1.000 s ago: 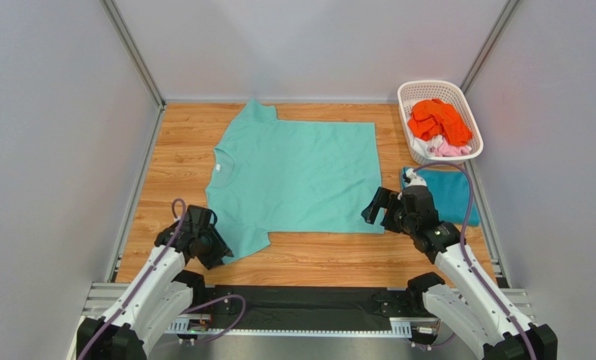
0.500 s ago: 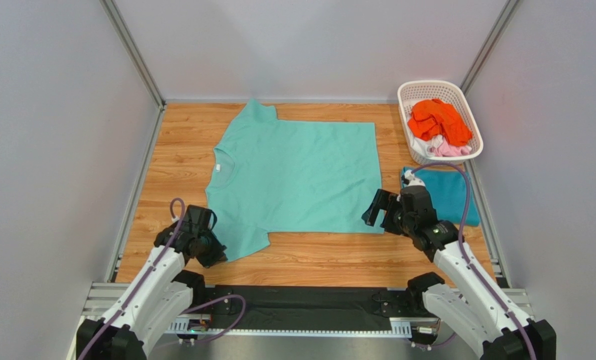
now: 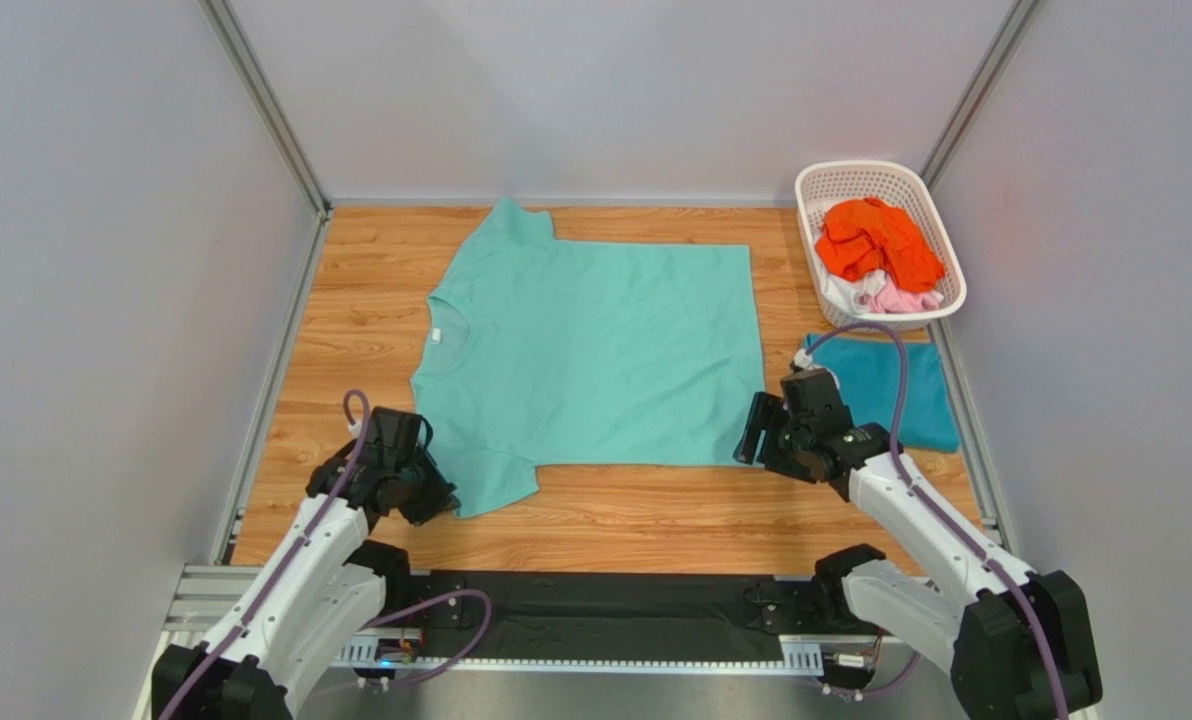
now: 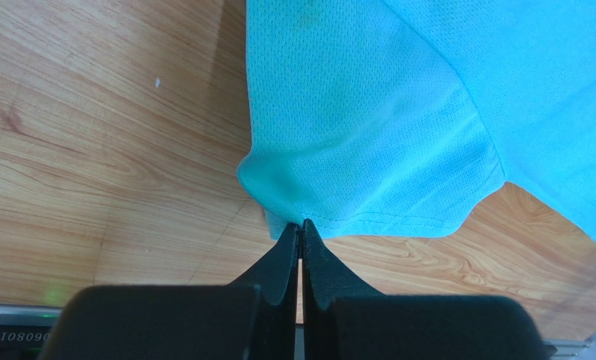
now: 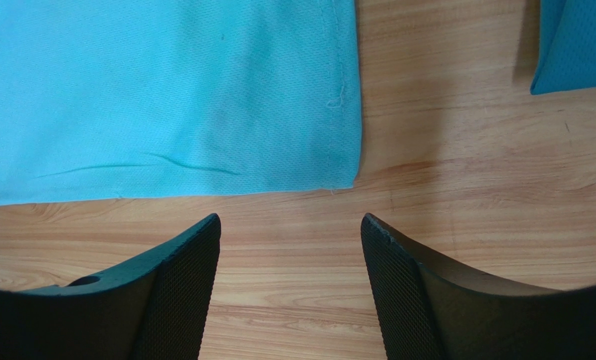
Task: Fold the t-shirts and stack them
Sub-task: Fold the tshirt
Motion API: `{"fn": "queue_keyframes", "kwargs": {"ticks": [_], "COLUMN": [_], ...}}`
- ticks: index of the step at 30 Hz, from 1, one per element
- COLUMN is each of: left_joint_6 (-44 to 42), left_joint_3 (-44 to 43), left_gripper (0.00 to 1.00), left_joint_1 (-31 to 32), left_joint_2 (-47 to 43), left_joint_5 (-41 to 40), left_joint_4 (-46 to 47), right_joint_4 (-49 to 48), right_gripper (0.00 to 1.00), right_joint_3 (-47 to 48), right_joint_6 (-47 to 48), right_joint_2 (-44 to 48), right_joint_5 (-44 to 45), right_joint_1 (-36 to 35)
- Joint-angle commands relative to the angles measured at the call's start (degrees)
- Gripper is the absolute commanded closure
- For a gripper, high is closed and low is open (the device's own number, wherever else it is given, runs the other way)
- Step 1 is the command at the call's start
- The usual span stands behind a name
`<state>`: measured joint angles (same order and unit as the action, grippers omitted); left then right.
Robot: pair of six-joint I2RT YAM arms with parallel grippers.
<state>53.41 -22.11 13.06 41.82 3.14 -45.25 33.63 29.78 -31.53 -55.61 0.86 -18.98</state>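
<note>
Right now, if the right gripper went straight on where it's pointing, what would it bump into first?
Most likely the mint green t-shirt: its near hem corner lies right ahead of the right gripper, just beyond the open jaws. It might touch the wooden table first; height is hard to judge.

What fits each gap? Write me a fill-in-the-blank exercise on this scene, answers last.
The left gripper is shut on the ____ of the mint green t-shirt.
The right gripper has its jaws ____ near that shirt's hem corner.
The white basket stands at the far ____ corner of the table.
Missing: sleeve; open; right.
</note>
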Motion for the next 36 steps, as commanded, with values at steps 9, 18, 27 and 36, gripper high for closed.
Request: {"fn": "queue_keyframes", "kwargs": {"ticks": [9, 18, 27, 36], "left_joint_6": [-0.85, -1.11, -0.94, -0.15], "left_joint_3": [-0.57, -1.35, -2.85, -3.73], "left_gripper": [1.0, 1.0, 1.0, 1.0], "left_joint_1": [0.04, 0.04, 0.04, 0.04], "left_joint_2": [-0.78, -0.43, -0.07, -0.51], "left_joint_5": [-0.5, -1.11, -2.61, -2.96], "left_joint_4": [3.24, 2.54, 0.34, -0.97], "right_joint_4": [-4.62, -7.26, -6.12, -5.77], "right_gripper": [0.5, 0.68, 0.68, 0.95], "right_joint_3": [-0.95, -1.39, -0.78, -0.25], "right_joint_6": [-1.78, -1.87, -3.01, -2.4], "right_joint_2": [-7.3, -11.35, -13.02, -13.73], "right_joint_5": [4.24, 3.36, 6.6, 6.08], "right_joint_1": [0.0, -0.09, -0.09, -0.09]}}
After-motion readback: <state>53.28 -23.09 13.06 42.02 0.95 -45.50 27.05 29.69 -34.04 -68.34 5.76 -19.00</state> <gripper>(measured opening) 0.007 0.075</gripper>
